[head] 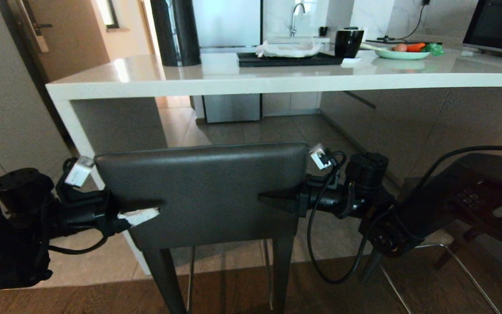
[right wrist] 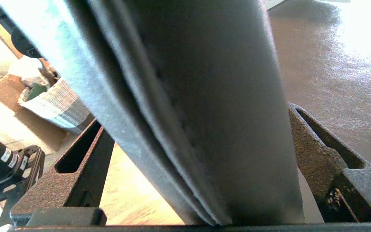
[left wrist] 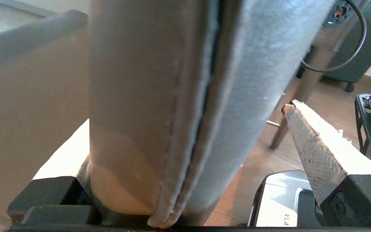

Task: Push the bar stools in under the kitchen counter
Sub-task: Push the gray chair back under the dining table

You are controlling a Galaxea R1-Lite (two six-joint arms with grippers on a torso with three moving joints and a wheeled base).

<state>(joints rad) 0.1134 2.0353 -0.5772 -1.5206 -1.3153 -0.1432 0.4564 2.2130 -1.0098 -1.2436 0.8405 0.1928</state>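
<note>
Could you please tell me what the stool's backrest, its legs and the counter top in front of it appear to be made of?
The dark grey padded backrest looks like leather or faux leather: matte, with a stitched seam along its edge. The slim dark legs seem painted metal, though wood is possible. The thick off-white counter top appears to be polished stone or a stone composite, given its glossy reflections.

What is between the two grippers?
The stool backrest: head view shows the left gripper and right gripper open astride its two side edges.
</note>
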